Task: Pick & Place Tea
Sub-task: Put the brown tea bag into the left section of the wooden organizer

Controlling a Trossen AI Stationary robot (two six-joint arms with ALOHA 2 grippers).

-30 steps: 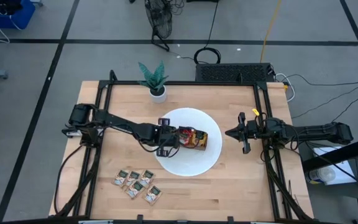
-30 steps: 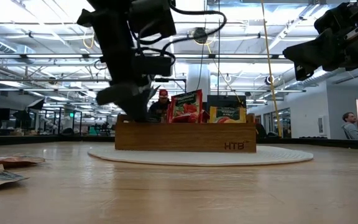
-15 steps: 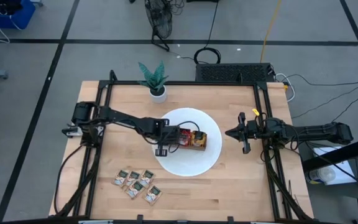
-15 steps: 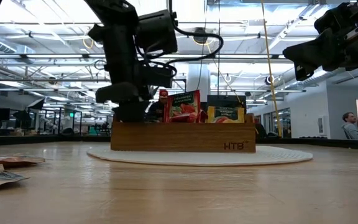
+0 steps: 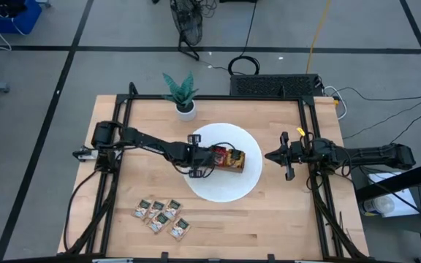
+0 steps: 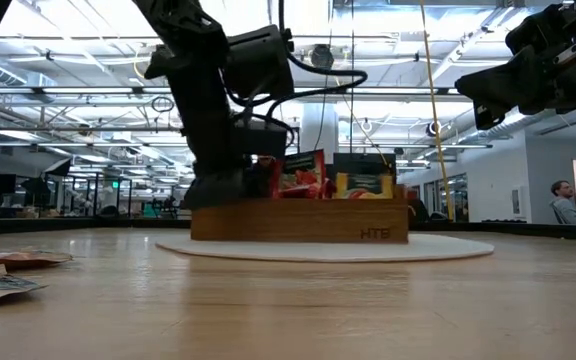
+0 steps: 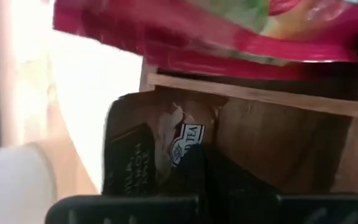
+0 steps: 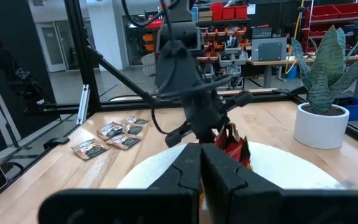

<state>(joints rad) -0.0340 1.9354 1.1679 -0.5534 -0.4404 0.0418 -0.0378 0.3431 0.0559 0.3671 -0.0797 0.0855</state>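
A brown wooden tray [image 5: 229, 160] stands on a round white plate [image 5: 221, 191]; red [image 6: 303, 172] and yellow [image 6: 364, 185] tea sachets stand upright in it. My left gripper [image 5: 207, 161] reaches down into the tray's left end compartment [image 7: 266, 134] and is shut on a pale and dark green tea sachet [image 7: 180, 138]. Several more pale sachets [image 5: 161, 216] lie flat on the table near the front edge. My right gripper [image 5: 269, 155] hovers shut at the table's right side, clear of the plate. My left gripper pinches the pale and dark green sachet [image 7: 166, 134] between its two fingers, slanting down from the table's left. The sachet looks crumpled and sits inside the tray's end compartment, beside the red sachet [image 7: 229, 31]. The fingers [image 7: 213, 177] hide the exact place of contact.
A potted plant [image 5: 183, 95] stands at the table's far edge behind the plate. Black frame rails run along the left [image 5: 112, 183] and right [image 5: 316, 183] sides. Bare wood lies between the plate and the loose sachets.
My left gripper has sunk toward the tray and shifted a little toward the table's far edge, going down into the tray's left end compartment. The tray and plate have slid slightly toward the table's far edge. My right arm has kept still.
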